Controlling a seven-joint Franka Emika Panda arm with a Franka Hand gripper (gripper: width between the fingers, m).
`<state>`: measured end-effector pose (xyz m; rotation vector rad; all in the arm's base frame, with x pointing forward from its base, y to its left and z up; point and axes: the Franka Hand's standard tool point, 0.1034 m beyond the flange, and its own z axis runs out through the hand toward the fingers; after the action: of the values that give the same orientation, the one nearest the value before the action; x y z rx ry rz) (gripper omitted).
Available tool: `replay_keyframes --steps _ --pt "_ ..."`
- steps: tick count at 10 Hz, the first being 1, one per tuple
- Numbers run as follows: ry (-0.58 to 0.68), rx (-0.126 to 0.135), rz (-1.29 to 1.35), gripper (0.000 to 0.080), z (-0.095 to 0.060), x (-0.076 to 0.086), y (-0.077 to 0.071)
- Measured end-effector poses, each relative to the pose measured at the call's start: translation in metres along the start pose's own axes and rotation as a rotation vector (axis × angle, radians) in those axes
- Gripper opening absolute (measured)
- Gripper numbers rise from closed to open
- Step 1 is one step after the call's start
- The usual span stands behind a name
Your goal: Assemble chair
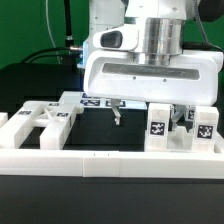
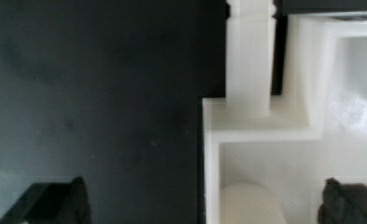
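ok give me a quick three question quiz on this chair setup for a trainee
1. True or false: the tool is clamped on a chair part.
2. Multiple choice: in the exterior view, where is the large white chair piece? A) on the table at the exterior view's left. B) on the table at the exterior view's right. C) lifted in the air.
3. Short answer: what colour is the table?

Key: 1 false, the jaws stand open and hold nothing; 2 A; 3 black.
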<state>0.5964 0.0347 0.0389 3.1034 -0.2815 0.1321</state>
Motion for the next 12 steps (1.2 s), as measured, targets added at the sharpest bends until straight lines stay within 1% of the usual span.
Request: replay_keyframes --steps 1,2,3,6,8,9,10,11,12 --pt "0.002 -0.001 -0.002 0.0649 0.001 0.0 0.001" --pt "0.018 -0.007 -0.002 0.0649 0.007 -0.002 0.002" --pt "0.025 -0.012 -0.003 0.0649 0.015 -0.005 0.0" --pt "0.031 -0.024 -0.008 0.0649 0.03 -0.007 0.002" --pt "0.031 -0.027 -0.009 0.0649 0.032 -0.008 0.003" --pt "0.031 -0.027 -0.009 0.0542 0.032 -0.008 0.003" --pt "0.031 -0.027 -0.009 0.0542 0.032 -0.008 0.003" --pt "0.031 -0.027 -0.009 0.0358 0.032 -0.008 0.003" --pt "0.031 -0.027 -0.009 0.0198 0.032 -0.008 0.003"
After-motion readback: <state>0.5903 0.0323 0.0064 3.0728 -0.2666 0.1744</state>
